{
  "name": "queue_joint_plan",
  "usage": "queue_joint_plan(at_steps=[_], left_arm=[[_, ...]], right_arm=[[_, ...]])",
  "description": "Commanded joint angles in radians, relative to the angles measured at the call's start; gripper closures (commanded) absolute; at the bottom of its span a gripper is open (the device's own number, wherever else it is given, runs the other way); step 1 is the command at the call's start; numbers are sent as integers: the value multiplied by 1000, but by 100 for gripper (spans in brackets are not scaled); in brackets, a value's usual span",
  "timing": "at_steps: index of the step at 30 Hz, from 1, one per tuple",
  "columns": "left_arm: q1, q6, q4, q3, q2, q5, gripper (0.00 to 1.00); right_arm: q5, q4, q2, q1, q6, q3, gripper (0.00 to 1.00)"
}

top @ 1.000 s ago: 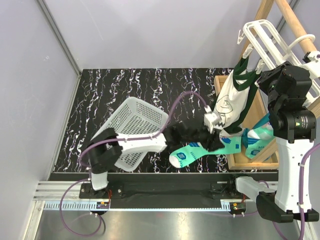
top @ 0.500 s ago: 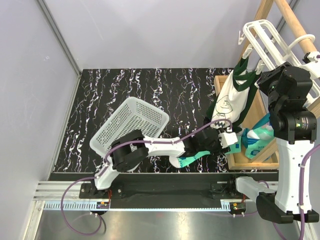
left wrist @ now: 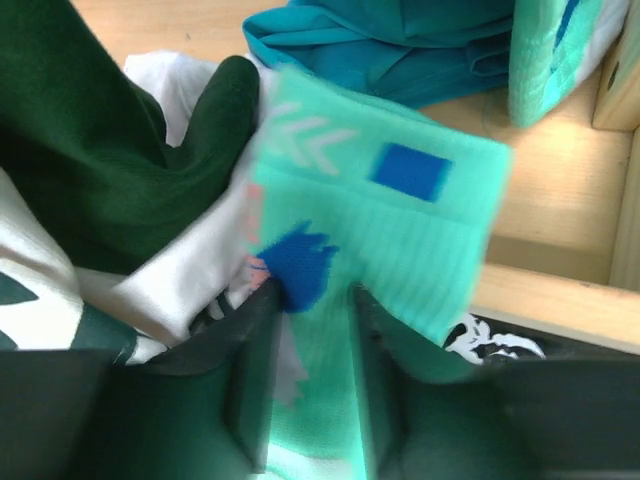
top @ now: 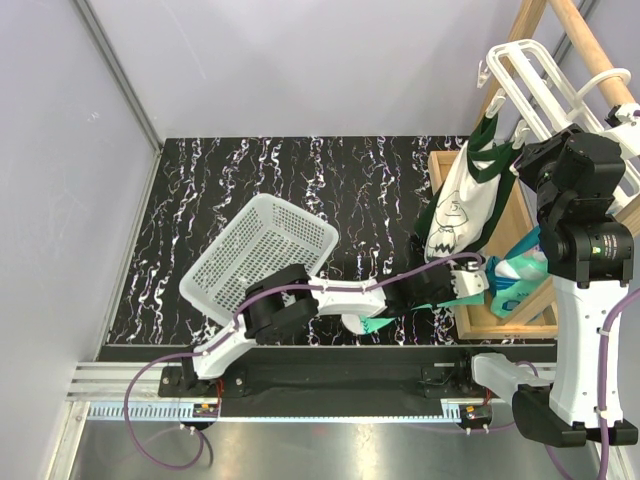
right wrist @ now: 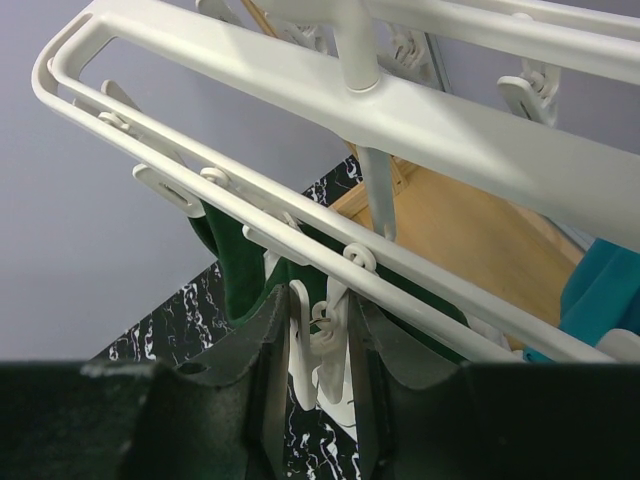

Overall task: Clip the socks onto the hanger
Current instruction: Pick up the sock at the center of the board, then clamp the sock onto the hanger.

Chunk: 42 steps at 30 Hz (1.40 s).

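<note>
My left gripper (left wrist: 312, 300) is closing on a mint-green sock (left wrist: 400, 230) with blue logo patches. In the top view it (top: 472, 284) is closing on the sock (top: 425, 297) at the near edge of the wooden tray, and the white toe (top: 358, 323) trails over the table. Another sock (top: 515, 285) lies in the tray. My right gripper (right wrist: 318, 312) is raised at the white hanger (right wrist: 400, 110) and is shut on one dangling white clip (right wrist: 325, 345), its two fingers pressing the clip's sides. The hanger (top: 530, 80) hangs from the wooden pole.
A white mesh basket (top: 262, 260) lies tilted on the black marbled table. A wooden tray (top: 505, 235) at the right holds a dark teal cloth (left wrist: 400, 40). A green-and-white garment (top: 460, 200) hangs from the hanger. The wooden pole (top: 590, 50) crosses the top right.
My left arm has lowered and turned its gripper at the tray's near edge. The right arm has not moved.
</note>
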Motion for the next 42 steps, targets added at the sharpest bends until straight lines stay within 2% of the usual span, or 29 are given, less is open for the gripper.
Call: queue_joint_plan(at_steps=[1, 3, 4, 6, 16, 20, 24, 27, 28, 31, 42], left_arm=[[-3, -6, 71, -10, -17, 23, 73], [0, -21, 96, -38, -53, 17, 82], [3, -26, 100, -59, -63, 17, 93], [8, -40, 123, -90, -109, 23, 100], [28, -136, 226, -257, -296, 77, 100], [52, -268, 199, -321, -419, 109, 100], [91, -441, 176, -348, -533, 230, 100], [134, -605, 165, -328, -584, 301, 100], [160, -692, 151, -284, -585, 325, 100], [204, -832, 99, -170, -556, 402, 100], [234, -1012, 113, 89, -416, 480, 100]], right_arm=[[-40, -40, 7, -1, 20, -13, 100], [-41, -39, 7, -3, 21, -14, 100], [-43, -40, 7, -2, 21, -16, 100], [-43, -39, 4, -2, 21, -19, 100], [-48, -50, 2, -3, 20, -8, 100], [-57, -56, 8, -1, 18, -1, 100], [-63, -50, 1, -3, 18, -19, 100], [-78, -56, 2, -3, 21, -5, 100], [-89, -56, 2, -3, 23, -1, 100], [-92, -59, 5, -3, 24, 9, 100], [-130, -31, -12, -1, 17, -19, 100]])
